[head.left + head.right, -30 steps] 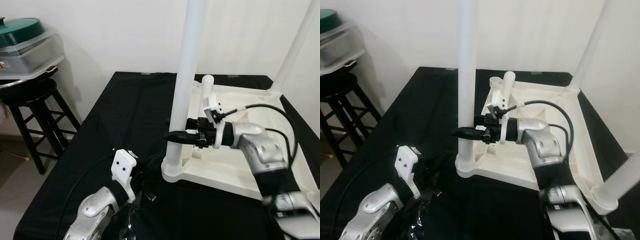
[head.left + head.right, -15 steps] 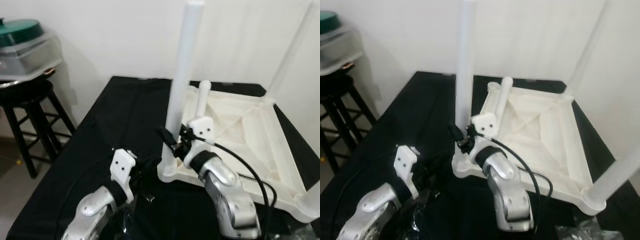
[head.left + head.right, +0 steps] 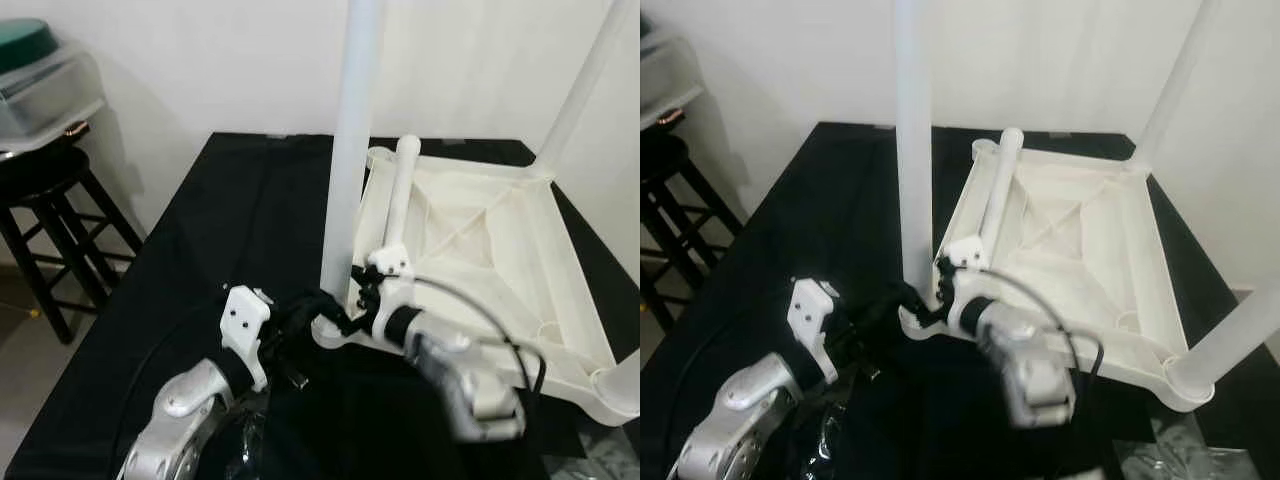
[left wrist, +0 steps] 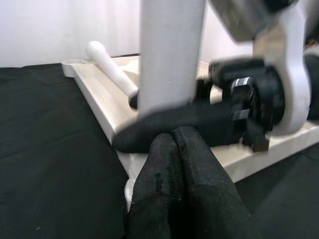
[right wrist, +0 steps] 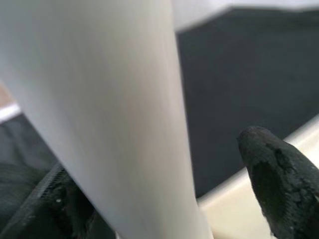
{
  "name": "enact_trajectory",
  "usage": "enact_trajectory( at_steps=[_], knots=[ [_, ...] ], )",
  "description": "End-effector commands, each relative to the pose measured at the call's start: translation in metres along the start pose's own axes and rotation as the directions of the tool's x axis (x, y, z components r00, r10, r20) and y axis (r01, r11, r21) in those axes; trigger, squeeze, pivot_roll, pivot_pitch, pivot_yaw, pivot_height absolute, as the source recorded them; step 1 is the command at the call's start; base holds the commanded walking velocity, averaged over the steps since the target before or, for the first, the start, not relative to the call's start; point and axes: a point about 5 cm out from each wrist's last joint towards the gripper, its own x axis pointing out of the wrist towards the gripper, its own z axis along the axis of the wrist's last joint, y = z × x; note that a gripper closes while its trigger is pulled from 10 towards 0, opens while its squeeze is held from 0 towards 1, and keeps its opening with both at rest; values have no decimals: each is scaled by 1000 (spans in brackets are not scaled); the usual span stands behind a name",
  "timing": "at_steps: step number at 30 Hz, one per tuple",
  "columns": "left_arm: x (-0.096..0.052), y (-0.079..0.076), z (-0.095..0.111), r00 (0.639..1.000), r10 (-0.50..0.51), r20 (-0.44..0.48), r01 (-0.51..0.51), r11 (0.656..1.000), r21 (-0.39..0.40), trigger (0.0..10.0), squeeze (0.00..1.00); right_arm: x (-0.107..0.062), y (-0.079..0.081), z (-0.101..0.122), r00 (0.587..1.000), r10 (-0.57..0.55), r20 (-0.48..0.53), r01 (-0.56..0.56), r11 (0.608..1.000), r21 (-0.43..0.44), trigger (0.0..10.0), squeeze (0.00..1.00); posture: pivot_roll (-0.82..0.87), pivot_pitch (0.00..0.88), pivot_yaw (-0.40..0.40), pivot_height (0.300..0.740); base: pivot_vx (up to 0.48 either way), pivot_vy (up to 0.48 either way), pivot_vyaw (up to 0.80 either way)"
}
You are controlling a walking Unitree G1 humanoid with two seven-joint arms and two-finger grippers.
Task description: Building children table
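Note:
The white children's table top (image 3: 480, 230) lies upside down on the black cloth. An upright white leg (image 3: 350, 150) stands in its near left corner. A loose leg (image 3: 400, 195) lies across the top. My right gripper (image 3: 335, 315) is open at that upright leg's base, and the leg (image 5: 114, 99) passes between its fingers (image 5: 279, 169). One finger stands a little off the leg. My left gripper (image 4: 174, 142) is shut and empty, its tips just short of the same corner and under the right finger (image 4: 174, 124).
Two more legs stand upright at the far right (image 3: 580, 90) and near right (image 3: 1230, 340) corners. A dark stool (image 3: 50, 200) carrying a clear bin with a green lid (image 3: 40, 80) is at the left. Crumpled plastic wrap (image 3: 240, 450) lies at the near edge.
The camera has shifted. My right arm has swung from the right side round to the front, gripper still at the leg's base. My left gripper has barely moved.

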Motion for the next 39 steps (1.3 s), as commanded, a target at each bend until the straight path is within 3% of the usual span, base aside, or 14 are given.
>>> enact_trajectory(
  at_steps=[1,3,4,10,14,15,17,28,31,33,36,37,38,39],
  knots=[
    [1,0,-9,999,-1,-39,0,1000,-23,10000,0,-2,-3,13,990,131,56,-130,991,-31,10000,1000,-62,71,-41,740,0,0,0],
    [1,-1,-9,999,1,-37,-2,1000,-24,10000,0,-3,-5,15,985,165,55,-163,986,-38,10000,1000,-63,71,-41,740,0,0,0],
    [1,-1,-9,999,5,-35,-6,1000,-24,10000,0,-4,-12,19,978,206,45,-204,978,-51,10000,16,-63,70,-41,740,0,0,0],
    [3,0,-10,999,9,-35,-10,1000,-29,10000,0,-4,-33,28,945,324,40,-323,946,-31,10000,0,-62,66,-46,740,0,0,0],
    [3,0,-10,999,8,-36,-9,999,-31,10000,0,-4,-36,27,897,442,-3,-441,896,-44,10000,0,-55,63,-46,740,0,0,0],
    [3,0,-10,999,8,-36,-9,999,-31,10000,0,-3,-36,28,874,485,-17,-485,873,-40,9451,0,-52,66,-47,740,0,0,0],
    [3,0,-10,999,9,-36,-10,999,-31,10000,0,-1,-37,31,838,545,-23,-546,837,-30,0,0,-51,68,-47,740,0,0,0],
    [2,-1,-10,999,11,-33,-13,999,-34,10000,0,3,-40,32,823,568,-16,-568,822,-30,0,0,-51,75,-46,740,0,0,0],
    [2,-1,-9,999,10,-33,-12,999,-36,10000,0,2,-43,29,857,515,-10,-515,856,-55,0,0,-55,83,-49,740,0,0,0],
    [1,-2,-9,999,10,-31,-11,999,-37,10000,0,3,-40,13,957,290,6,-289,956,-48,0,0,-60,92,-59,740,0,0,0],
    [1,-2,-8,1000,10,-30,-11,999,-37,10000,0,3,-37,7,982,191,14,-190,981,-32,0,0,-60,92,-59,740,0,0,0],
    [0,-1,-8,1000,11,-29,-12,999,-36,10000,0,10,-15,-9,994,-19,104,11,997,76,0,0,-64,100,-56,740,0,0,0],
    [0,0,-7,1000,12,-29,-13,999,-35,10000,0,10,19,-31,992,-91,88,73,979,191,0,0,-71,113,-42,740,0,0,0],
    [0,0,-7,1000,12,-29,-13,999,-35,10000,0,10,19,-31,992,-91,88,73,979,191,0,0,-71,113,-42,740,0,0,0]
  ],
)
